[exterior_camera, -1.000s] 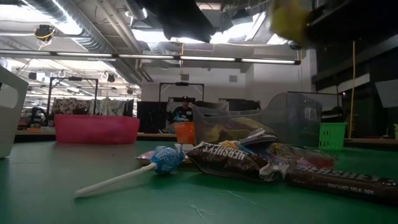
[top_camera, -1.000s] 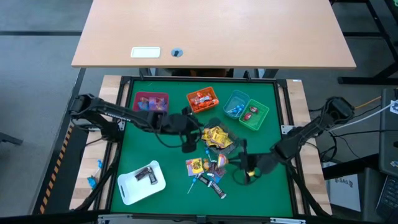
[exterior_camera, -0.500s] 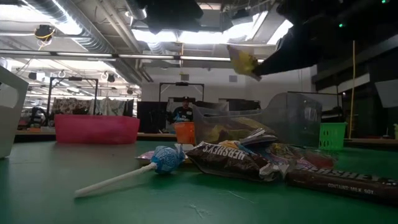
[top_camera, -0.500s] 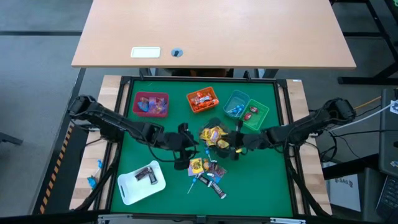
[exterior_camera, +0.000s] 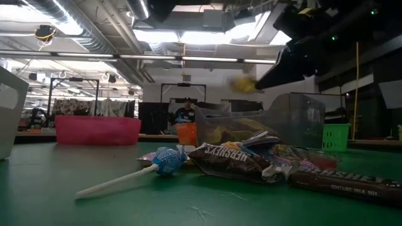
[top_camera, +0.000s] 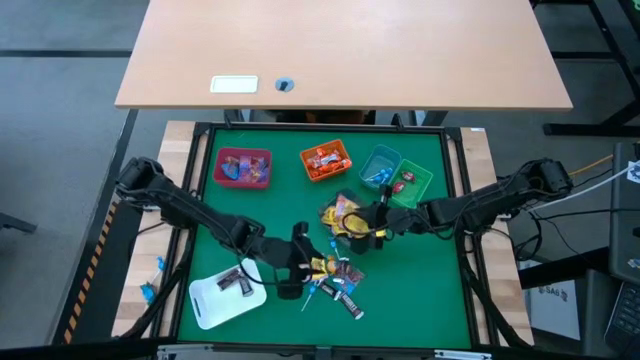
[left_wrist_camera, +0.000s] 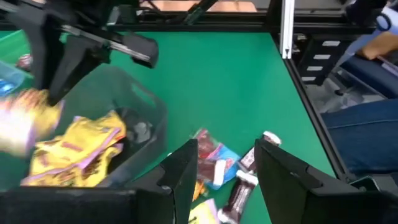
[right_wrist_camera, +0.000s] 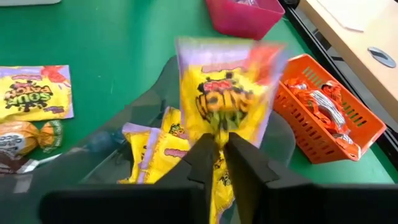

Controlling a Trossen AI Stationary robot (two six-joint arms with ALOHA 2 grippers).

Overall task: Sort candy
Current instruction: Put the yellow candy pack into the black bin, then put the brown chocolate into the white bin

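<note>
From the high view, I have the right gripper (top_camera: 372, 226) over the clear bin (top_camera: 345, 222) that holds the yellow packets, with the loose candy pile (top_camera: 335, 280) just below it on the green mat (top_camera: 420, 290). The left gripper (top_camera: 300, 262) sits at the near edge of that pile, beside the white tray (top_camera: 205, 305).

In the low view, a yellow packet (exterior_camera: 244, 83) hangs in the air above the clear bin's rim, just off the dark right arm; I judge it is being dropped.

The left wrist view shows my left fingers (left_wrist_camera: 186, 171) spread apart and empty, over chocolate bars and mixed wrappers.

The right wrist view shows the yellow sour-candy packet (right_wrist_camera: 224, 93) directly above the bin, with the right fingertips nearly together at its lower edge; whether they are pinching it or have just let go I cannot tell. To finish well, I would open fully and hold over the bin's middle until the packet lands on the others, not on the rim.
</note>
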